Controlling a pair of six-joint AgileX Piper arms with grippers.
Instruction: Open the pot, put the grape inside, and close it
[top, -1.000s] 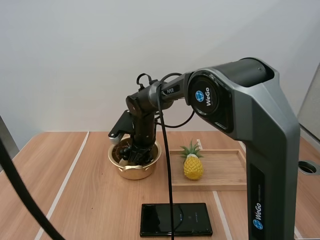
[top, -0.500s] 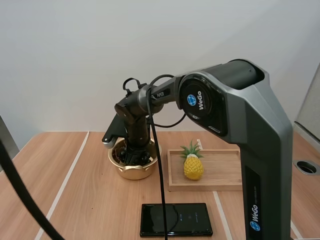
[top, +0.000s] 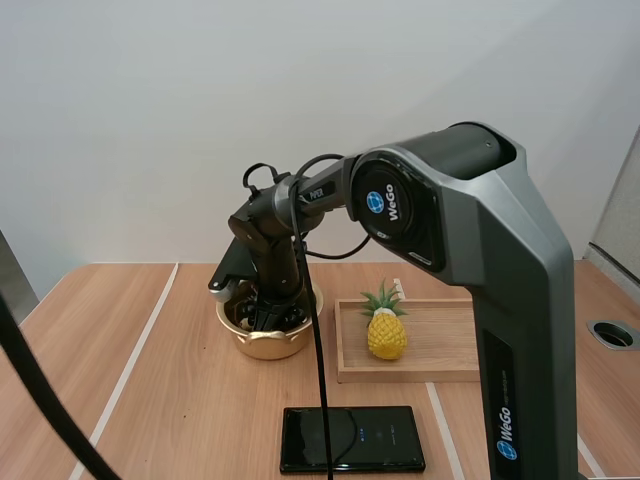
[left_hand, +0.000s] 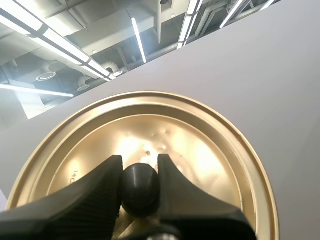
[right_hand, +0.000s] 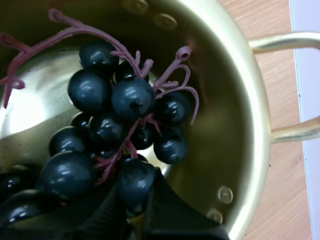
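A gold pot (top: 270, 343) stands open on the table, left of the wooden tray. My right gripper (top: 268, 314) reaches down into it. In the right wrist view the bunch of dark grapes (right_hand: 125, 100) with purple stems lies inside the pot (right_hand: 240, 125), and my right gripper (right_hand: 135, 192) pinches a lower grape between its tips. In the left wrist view my left gripper (left_hand: 140, 175) is shut on the black knob (left_hand: 140, 189) of the gold lid (left_hand: 210, 150), which it holds up off the pot.
A toy pineapple (top: 386, 333) stands on the wooden tray (top: 450, 345) right of the pot. A flat black slab (top: 350, 438) lies near the table's front edge. My right arm's big grey link fills the right foreground.
My right arm has swung a little to the left, with its gripper staying down inside the pot. The pineapple, tray and black slab have not moved.
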